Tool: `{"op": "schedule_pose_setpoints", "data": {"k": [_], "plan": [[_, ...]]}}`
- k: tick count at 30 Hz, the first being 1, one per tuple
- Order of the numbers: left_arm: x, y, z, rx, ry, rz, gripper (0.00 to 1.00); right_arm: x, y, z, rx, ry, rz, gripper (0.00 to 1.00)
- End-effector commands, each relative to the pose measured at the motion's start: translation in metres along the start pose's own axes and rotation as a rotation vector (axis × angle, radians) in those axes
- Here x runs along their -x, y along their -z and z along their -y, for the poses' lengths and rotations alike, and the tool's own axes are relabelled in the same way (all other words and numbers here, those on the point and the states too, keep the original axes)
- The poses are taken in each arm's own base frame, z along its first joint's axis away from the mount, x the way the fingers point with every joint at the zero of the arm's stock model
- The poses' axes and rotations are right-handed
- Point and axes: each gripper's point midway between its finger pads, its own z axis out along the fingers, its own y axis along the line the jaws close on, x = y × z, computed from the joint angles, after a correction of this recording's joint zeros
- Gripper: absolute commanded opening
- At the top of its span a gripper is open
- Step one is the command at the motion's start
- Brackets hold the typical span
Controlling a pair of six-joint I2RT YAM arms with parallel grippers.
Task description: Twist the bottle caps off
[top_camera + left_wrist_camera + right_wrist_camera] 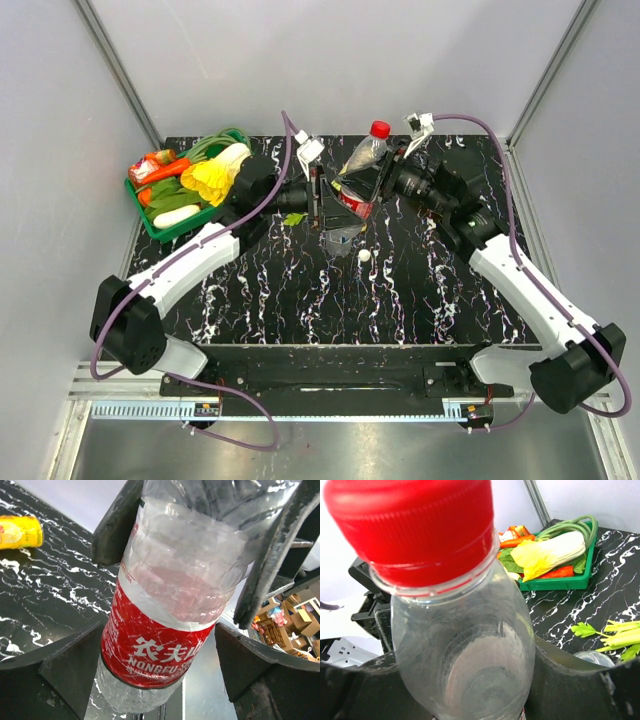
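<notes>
The clear bottle with the red label [352, 199] and red cap [380, 128] hangs tilted above the table's back middle, between both grippers. My right gripper [386, 178] is shut on its clear upper body; in the right wrist view [465, 680] both fingers press the bottle below the cap [415, 525]. My left gripper [320, 198] is open around the labelled part [150, 645]; its left finger is against the bottle, its right finger [245, 665] stands apart. A clear bottle [340, 238] lies on the table below. An orange-yellow bottle [19, 531] lies further off.
A green tray [150, 222] of vegetables stands at the back left and also shows in the right wrist view [555, 582]. A small white cap [364, 256] and a green leaf [294, 218] lie on the black marbled table. Celery [615, 637] lies near the clear bottle.
</notes>
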Motion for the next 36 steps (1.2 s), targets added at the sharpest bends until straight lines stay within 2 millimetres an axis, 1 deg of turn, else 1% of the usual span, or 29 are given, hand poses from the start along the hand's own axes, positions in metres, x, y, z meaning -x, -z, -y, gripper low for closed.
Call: {"op": "schedule_pose_setpoints", "data": {"k": [1,4,7,8,9,10,12,14,16,17,18,20,22,25,27,28,29,30,32,33,36], "plan": [[0.021,-0.007,0.036,-0.141,-0.128,0.074,0.91,0.030,0.008,-0.028,0.077,0.020,0.084,0.53],[0.020,-0.009,0.041,-0.169,-0.134,0.087,0.84,0.032,0.011,-0.033,0.089,0.011,0.092,0.53],[0.018,-0.011,0.040,-0.176,-0.120,0.071,0.68,0.035,0.013,-0.032,0.075,0.005,0.117,0.55],[0.016,-0.011,0.039,-0.177,-0.111,0.064,0.60,0.037,0.014,-0.031,0.068,0.004,0.129,0.56],[0.015,-0.012,0.038,-0.176,-0.103,0.058,0.55,0.039,0.016,-0.031,0.066,0.007,0.137,0.57],[0.012,-0.012,0.036,-0.179,-0.098,0.048,0.52,0.039,0.016,-0.031,0.060,0.002,0.142,0.59],[0.009,-0.012,0.033,-0.176,-0.085,0.037,0.50,0.043,0.019,-0.032,0.057,0.004,0.156,0.63],[0.008,-0.012,0.035,-0.178,-0.089,0.037,0.50,0.046,0.021,-0.034,0.055,0.011,0.165,0.69],[0.006,-0.011,0.031,-0.166,-0.088,0.034,0.50,0.048,0.024,-0.034,0.046,0.019,0.177,0.75],[0.007,-0.010,0.029,-0.155,-0.095,0.035,0.50,0.050,0.026,-0.034,0.038,0.025,0.184,0.81],[0.006,-0.009,0.026,-0.142,-0.095,0.028,0.50,0.051,0.027,-0.032,0.023,0.023,0.187,0.88],[0.005,-0.006,0.018,-0.115,-0.093,0.016,0.50,0.053,0.031,-0.033,0.011,0.035,0.186,0.94],[0.004,0.002,0.008,-0.082,-0.087,0.014,0.51,0.054,0.033,-0.028,-0.033,0.033,0.174,1.00],[0.005,0.018,-0.010,-0.012,-0.079,0.022,0.50,0.057,0.040,-0.018,-0.108,0.036,0.190,1.00],[0.001,0.029,-0.026,0.070,-0.072,0.005,0.50,0.058,0.044,-0.011,-0.150,0.047,0.200,1.00],[0.001,0.033,-0.033,0.120,-0.093,-0.005,0.50,0.062,0.046,-0.012,-0.156,0.059,0.215,1.00],[-0.001,0.038,-0.037,0.174,-0.107,-0.027,0.51,0.057,0.048,-0.009,-0.177,0.056,0.188,1.00],[0.004,0.044,-0.040,0.237,-0.143,-0.033,0.51,0.057,0.049,-0.009,-0.181,0.062,0.185,1.00],[0.000,0.056,-0.047,0.344,-0.159,-0.068,0.51,0.057,0.049,-0.009,-0.180,0.062,0.178,1.00],[0.002,0.064,-0.050,0.400,-0.178,-0.072,0.51,0.058,0.049,-0.011,-0.173,0.058,0.180,1.00],[0.002,0.083,-0.051,0.520,-0.221,-0.065,0.51,0.059,0.046,-0.011,-0.168,0.035,0.176,1.00]]}}
